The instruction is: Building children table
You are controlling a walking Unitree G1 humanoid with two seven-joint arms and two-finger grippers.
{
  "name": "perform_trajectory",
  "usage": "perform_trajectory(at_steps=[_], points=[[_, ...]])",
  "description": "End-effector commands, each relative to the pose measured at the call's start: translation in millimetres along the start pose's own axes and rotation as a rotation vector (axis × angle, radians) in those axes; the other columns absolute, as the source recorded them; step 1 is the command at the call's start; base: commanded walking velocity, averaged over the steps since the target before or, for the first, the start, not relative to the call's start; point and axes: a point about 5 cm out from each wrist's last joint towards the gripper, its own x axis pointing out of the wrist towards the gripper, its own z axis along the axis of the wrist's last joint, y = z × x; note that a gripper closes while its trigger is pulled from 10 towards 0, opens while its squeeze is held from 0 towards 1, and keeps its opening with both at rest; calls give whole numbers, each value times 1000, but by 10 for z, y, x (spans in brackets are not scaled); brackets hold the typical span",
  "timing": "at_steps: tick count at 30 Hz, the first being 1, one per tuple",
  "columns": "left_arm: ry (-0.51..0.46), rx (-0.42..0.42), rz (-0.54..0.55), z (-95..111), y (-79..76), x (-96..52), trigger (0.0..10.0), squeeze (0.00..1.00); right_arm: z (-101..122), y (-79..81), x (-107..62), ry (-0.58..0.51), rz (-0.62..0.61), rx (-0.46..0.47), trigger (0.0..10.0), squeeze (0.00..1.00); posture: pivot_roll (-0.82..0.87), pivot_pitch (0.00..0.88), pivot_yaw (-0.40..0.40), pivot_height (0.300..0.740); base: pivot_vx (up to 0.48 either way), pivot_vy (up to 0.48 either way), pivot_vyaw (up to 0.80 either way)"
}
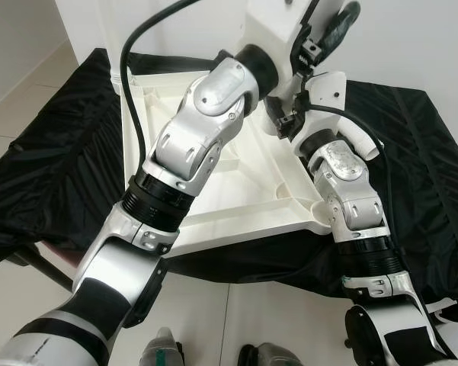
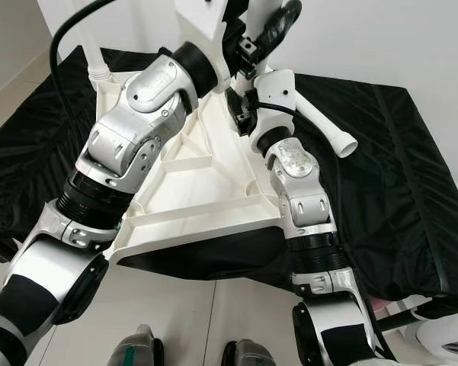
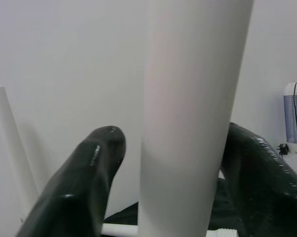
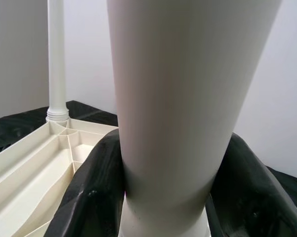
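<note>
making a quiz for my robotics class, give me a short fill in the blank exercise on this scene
1. The upturned white plastic tabletop lies on a ____ cloth.
2. Both grippers, left and right, have their fingers around one white plastic ____ leg.
3. Another white leg already stands ____ in a corner socket.
4. A loose white leg lies ____ the tabletop.

Missing words: black; table; upright; beside

One upturned white tabletop (image 1: pixel 236 191), three white table legs (image 4: pixel 183 98) (image 4: pixel 57 64) (image 2: pixel 328 130), one black cloth (image 2: pixel 396 175), two robot arms (image 1: pixel 190 145) (image 1: pixel 354 206).
</note>
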Motion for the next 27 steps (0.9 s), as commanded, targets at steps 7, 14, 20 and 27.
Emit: perform_trajectory(at_steps=[7,14,20,27], points=[[12,-8,-28,18,11,-21,10000,1000,1,-63,-14,1,-47,15,10000,0,36,20,-42,740,0,0,0],[-43,-180,16,126,139,-115,10000,0,-83,-197,-41,40,-140,33,10000,0,43,30,-45,740,0,0,0],[35,-178,127,-73,302,-305,10000,0,-198,-412,-147,84,-261,32,10000,0,49,34,-52,740,0,0,0],[170,-165,169,-424,283,-499,10000,0,-239,-527,-246,94,-320,22,10000,0,45,36,-53,740,0,0,0]])
